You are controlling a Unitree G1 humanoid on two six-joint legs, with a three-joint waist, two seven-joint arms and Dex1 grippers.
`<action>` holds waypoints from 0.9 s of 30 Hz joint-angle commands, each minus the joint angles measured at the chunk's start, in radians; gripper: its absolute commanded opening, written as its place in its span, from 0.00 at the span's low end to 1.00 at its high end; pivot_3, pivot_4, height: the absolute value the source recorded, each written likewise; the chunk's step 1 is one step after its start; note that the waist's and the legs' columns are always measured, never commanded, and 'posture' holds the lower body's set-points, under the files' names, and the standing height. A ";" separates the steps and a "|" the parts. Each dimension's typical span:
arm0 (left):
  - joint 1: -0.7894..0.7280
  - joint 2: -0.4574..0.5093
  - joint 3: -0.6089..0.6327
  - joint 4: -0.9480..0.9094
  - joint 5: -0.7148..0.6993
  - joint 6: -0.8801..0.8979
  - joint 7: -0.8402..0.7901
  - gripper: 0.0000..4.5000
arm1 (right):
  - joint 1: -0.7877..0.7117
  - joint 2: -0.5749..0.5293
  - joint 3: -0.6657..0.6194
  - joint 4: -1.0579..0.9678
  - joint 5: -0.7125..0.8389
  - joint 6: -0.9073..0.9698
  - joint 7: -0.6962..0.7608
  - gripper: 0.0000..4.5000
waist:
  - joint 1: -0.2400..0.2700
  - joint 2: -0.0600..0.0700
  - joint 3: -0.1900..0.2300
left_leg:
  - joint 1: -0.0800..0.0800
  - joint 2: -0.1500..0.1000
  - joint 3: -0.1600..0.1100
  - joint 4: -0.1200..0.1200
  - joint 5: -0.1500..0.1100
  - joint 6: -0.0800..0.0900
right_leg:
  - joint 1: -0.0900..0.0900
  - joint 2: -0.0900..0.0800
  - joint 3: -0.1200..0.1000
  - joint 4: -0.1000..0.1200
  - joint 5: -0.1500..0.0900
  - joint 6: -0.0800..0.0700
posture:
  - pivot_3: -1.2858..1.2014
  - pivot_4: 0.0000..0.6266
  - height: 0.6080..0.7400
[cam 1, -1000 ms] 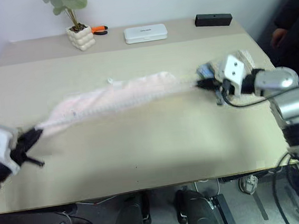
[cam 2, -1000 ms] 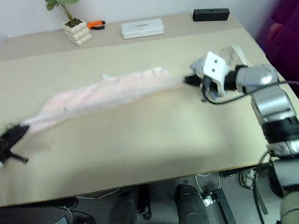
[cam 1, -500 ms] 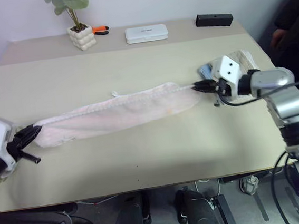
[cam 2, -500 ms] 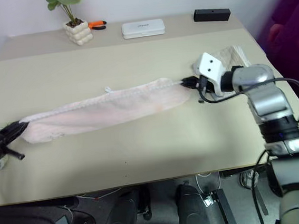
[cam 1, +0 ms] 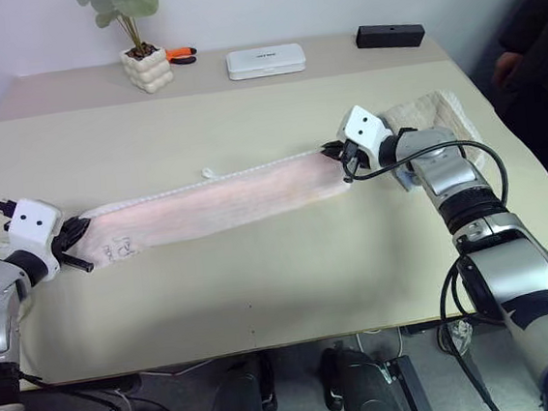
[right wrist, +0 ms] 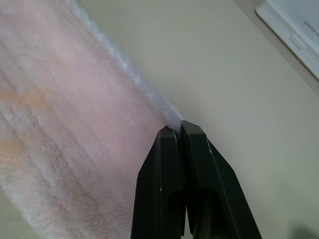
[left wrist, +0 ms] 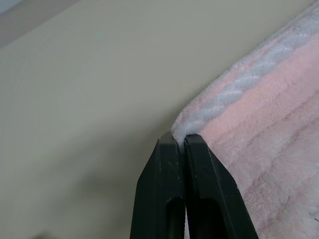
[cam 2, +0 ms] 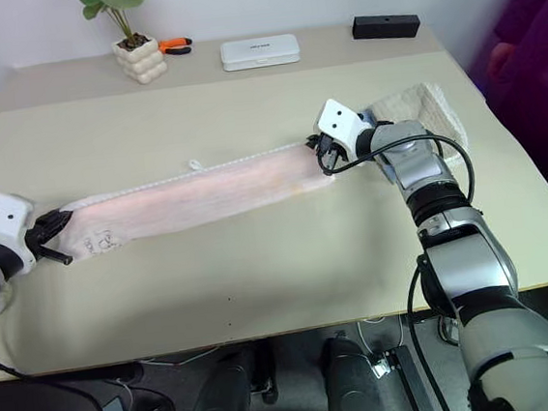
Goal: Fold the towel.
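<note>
Stretching across the surface [cam 1: 262, 284], the towel [cam 1: 215, 199] lies lengthwise between your hands: left hand [cam 1: 81, 241] pinches its far-left corner, right hand [cam 1: 332, 153] pinches the far-right one

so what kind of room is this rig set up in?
Probably an office or lab bench rather than a home: a plain beige table against a bare wall, holding a potted plant, a white case and a black box. Loose cables hang under the table's front edge.
</note>
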 commanded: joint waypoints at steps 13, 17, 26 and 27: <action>0.117 -0.098 0.214 -0.296 -0.181 0.108 0.115 0.87 | 0.145 -0.114 -0.163 -0.336 0.111 0.167 -0.055 0.75 | 0.003 -0.001 0.000 | 0.000 0.000 -0.001 0.000 0.000 0.000 | 0.001 -0.001 0.001 0.000 0.000 0.000 | 0.52 0.24 0.96; 0.199 -0.140 0.149 -0.508 -0.216 0.112 0.089 0.87 | 0.354 -0.116 -0.241 -0.692 0.267 0.513 -0.057 0.98 | 0.008 -0.001 -0.001 | 0.001 0.000 -0.001 0.001 0.000 0.000 | 0.001 -0.002 0.001 0.000 0.000 0.000 | 0.52 0.24 0.96; 0.261 -0.219 -0.200 -0.821 -0.243 0.149 -0.030 0.87 | 0.578 0.132 -0.518 -1.167 0.652 1.283 -0.421 0.98 | 0.007 0.002 -0.003 | 0.001 0.002 -0.002 0.000 -0.004 0.001 | 0.000 -0.001 0.004 -0.001 0.003 -0.002 | 0.52 0.24 0.96; 0.261 -0.227 -0.212 -0.827 -0.245 0.145 -0.031 0.87 | 0.579 0.158 -0.537 -1.180 0.670 1.320 -0.454 0.98 | 0.008 0.002 -0.004 | 0.001 0.002 -0.002 -0.001 -0.003 0.002 | 0.000 -0.001 0.003 -0.001 0.002 -0.002 | 0.52 0.24 0.96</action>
